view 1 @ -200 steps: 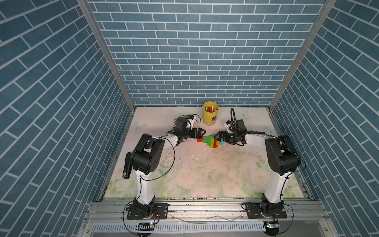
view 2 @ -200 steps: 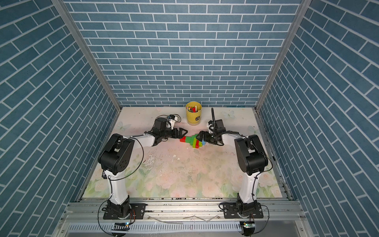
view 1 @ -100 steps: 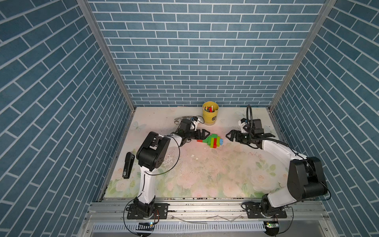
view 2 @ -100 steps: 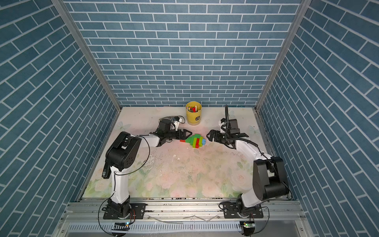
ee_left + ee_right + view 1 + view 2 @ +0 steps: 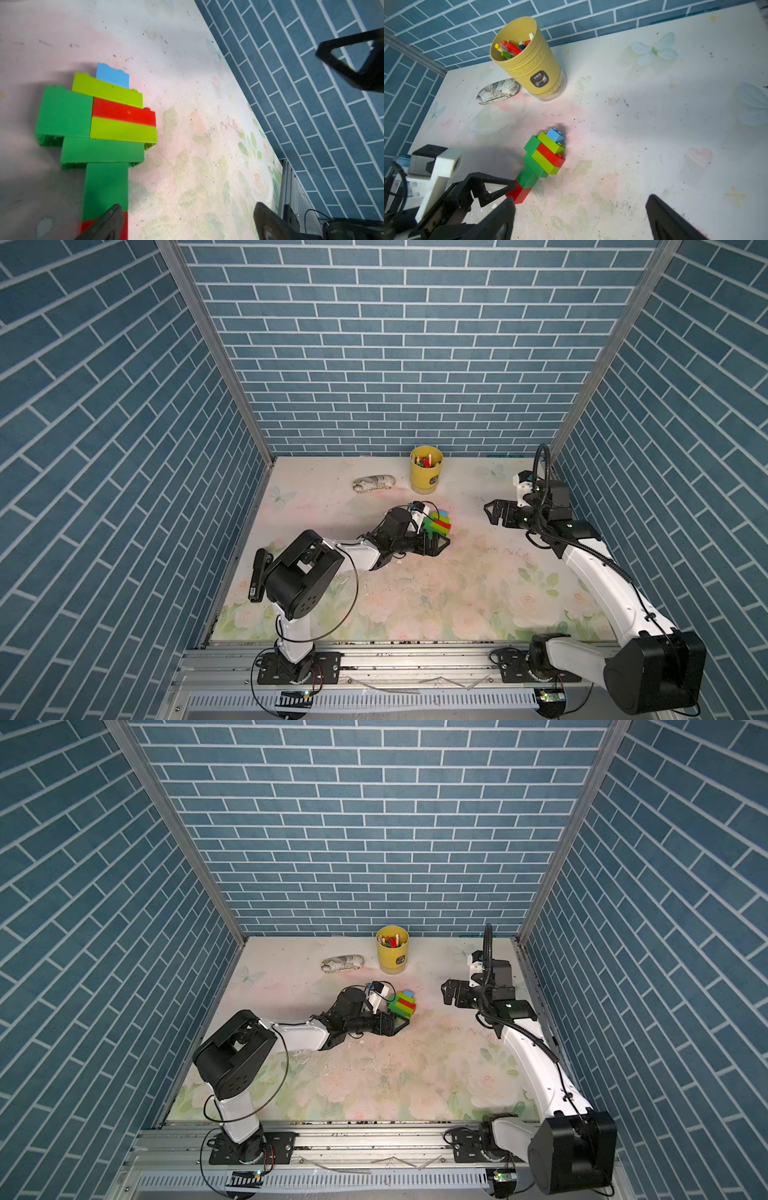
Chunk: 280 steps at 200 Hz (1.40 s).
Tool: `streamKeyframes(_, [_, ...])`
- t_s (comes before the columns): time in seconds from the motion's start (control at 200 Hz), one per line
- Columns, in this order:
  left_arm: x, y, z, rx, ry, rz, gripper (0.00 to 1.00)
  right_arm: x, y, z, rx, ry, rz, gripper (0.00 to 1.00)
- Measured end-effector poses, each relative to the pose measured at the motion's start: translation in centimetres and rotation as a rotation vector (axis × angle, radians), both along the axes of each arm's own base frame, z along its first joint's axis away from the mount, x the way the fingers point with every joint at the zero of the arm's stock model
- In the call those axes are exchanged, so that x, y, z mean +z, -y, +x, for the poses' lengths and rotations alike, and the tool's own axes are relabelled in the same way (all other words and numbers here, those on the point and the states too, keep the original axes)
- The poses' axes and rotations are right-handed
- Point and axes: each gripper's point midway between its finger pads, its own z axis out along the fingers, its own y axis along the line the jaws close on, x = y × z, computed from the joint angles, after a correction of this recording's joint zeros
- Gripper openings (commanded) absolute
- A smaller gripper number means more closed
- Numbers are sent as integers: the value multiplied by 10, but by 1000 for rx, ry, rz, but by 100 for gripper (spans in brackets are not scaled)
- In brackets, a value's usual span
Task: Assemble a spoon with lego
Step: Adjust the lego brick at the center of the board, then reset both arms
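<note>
The yellow cup (image 5: 533, 68) bears raised lettering under its rim that looks like "baguettes"; its dark square label (image 5: 539, 78) carries white marks too small to read.

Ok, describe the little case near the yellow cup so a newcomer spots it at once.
Start at the back edge of the floral table, where a yellow cup of coloured bits stands. Beside it lies the case: flat, oblong, rounded, white with black marbled lines, unlike the bright cup and bricks.
</note>
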Motion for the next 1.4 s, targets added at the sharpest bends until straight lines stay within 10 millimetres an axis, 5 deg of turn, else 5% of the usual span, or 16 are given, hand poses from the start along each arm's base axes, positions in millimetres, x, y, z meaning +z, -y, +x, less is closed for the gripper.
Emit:
streamKeyframes(0.125, [4,-17,2,61,39,61,99,7,24,-3,-97,70,-49,99])
streamKeyframes(0.255, [71,-61,12,207,265,100,99,-14,61,-12,-251,153,-136,99])
streamKeyframes(0.35, [127,-125,28,412,463,144,99,-49,90,-11,-368,144,-200,99])
streamKeyframes(0.445, [152,-210,44,650,582,256,99,-86,112,-7,-451,114,-254,99])
streamKeyframes(0.575, [126,-318,42,896,593,481,99,-126,132,-1,-514,102,-333,99])
streamKeyframes(0.705, [61,-377,26,987,496,643,99,-148,143,2,-540,131,-375,99])
streamKeyframes(0.845, [8,-389,26,944,436,757,99,-148,144,17,-532,196,-361,99])
streamKeyframes(1.055, [-27,-385,47,853,456,780,99,-152,135,30,-470,228,-343,99])
streamKeyframes(1.4, [2,-380,69,866,552,734,99,-145,131,35,-452,263,-320,99])
